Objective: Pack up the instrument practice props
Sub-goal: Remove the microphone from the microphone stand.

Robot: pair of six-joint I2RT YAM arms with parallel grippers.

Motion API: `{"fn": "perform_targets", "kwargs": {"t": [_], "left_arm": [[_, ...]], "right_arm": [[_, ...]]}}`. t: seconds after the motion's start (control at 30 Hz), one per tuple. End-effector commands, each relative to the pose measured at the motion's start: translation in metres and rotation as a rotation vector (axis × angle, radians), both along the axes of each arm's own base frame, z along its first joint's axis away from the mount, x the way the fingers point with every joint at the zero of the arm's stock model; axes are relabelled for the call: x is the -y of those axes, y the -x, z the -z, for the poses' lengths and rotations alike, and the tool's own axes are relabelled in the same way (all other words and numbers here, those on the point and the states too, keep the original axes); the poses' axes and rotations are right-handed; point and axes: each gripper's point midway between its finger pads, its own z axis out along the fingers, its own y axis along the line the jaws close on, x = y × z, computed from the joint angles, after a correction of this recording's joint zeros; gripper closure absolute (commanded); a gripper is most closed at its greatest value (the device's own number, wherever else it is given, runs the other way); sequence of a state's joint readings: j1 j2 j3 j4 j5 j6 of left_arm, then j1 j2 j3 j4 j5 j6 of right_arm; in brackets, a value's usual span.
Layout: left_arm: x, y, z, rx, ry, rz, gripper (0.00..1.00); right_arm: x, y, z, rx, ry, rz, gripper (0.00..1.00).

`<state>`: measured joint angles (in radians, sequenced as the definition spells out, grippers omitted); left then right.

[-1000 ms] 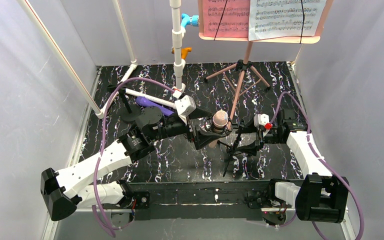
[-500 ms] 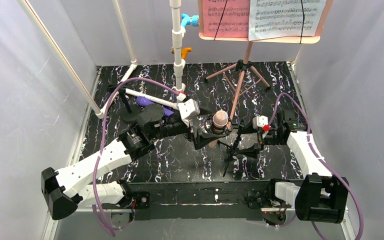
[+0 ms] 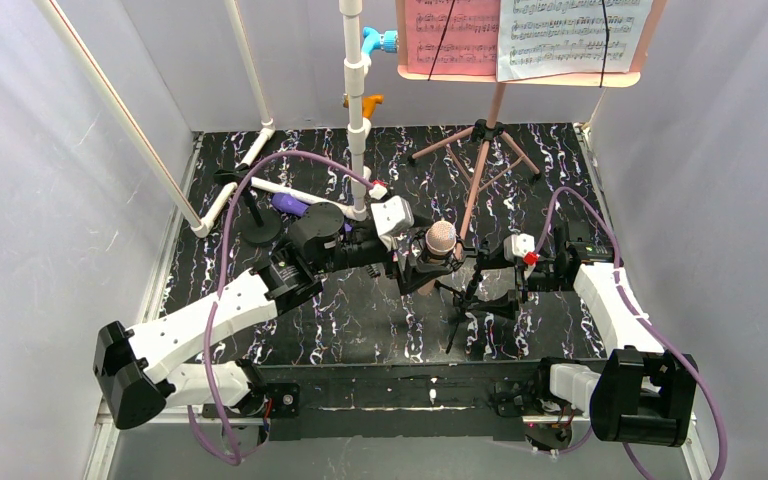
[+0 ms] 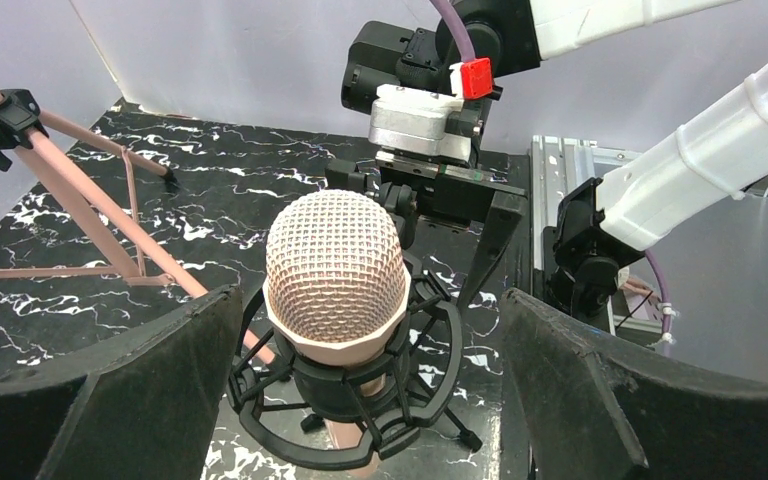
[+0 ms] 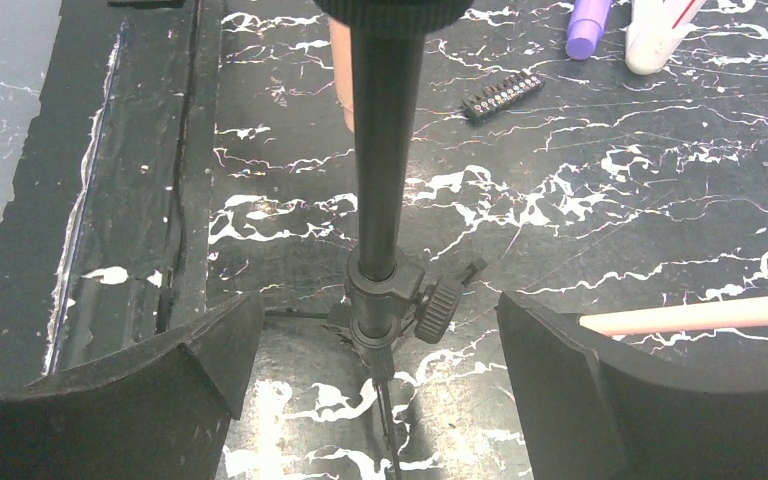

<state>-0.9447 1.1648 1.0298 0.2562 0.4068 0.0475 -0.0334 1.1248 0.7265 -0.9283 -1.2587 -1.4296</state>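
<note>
One microphone [image 4: 335, 265], round wire-mesh head, beige-pink body, stands in the middle between the left gripper's [image 4: 365, 385] spread jaws. The right gripper [image 5: 380, 390] gapes around its smooth black pole [image 5: 380, 180]. Behind, one pink tripod music stand [image 3: 487, 150], two pages [image 3: 570, 35].

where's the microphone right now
Top view: the microphone is mid-table on its black stand, near the tripod of the pink music stand. It sits between the open fingers of the left gripper; the right gripper straddles the pole.
</note>
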Motion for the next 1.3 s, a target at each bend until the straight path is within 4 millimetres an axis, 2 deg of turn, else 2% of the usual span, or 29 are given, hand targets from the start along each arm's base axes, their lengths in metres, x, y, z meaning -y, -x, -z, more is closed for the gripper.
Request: {"fn": "perform_targets", "kwargs": {"t": [0.0,0.27,0.57,0.8,1.0,1.13,1.27], "left_arm": [[0.006,0.002,-0.023,0.021,0.065,0.023,0.00],[0.009,-0.002,-0.023,0.014,0.080,0.011,0.00],[0.010,-0.013,-0.006,0.011,0.045,-0.032,0.15],[0.013,-0.014,-0.009,0.011,0.050,-0.034,0.27],[0.015,-0.015,-0.009,0.009,0.049,-0.028,0.32],[0.017,-0.013,-0.009,0.004,0.049,-0.015,0.51],[0.016,-0.014,-0.012,0.004,0.055,-0.020,0.81]], "right_arm": [[0.000,0.000,-0.006,0.022,-0.009,-0.003,0.04],[0.000,0.000,-0.005,0.022,-0.008,-0.008,0.03],[0.001,0.001,-0.004,0.021,-0.004,-0.007,0.02],[0.001,0.001,-0.004,0.019,-0.006,-0.007,0.02],[0.001,0.000,-0.004,0.019,-0.005,-0.007,0.02],[0.001,0.001,-0.004,0.018,-0.004,-0.007,0.02],[0.001,0.001,-0.004,0.018,-0.004,-0.007,0.02]]}}
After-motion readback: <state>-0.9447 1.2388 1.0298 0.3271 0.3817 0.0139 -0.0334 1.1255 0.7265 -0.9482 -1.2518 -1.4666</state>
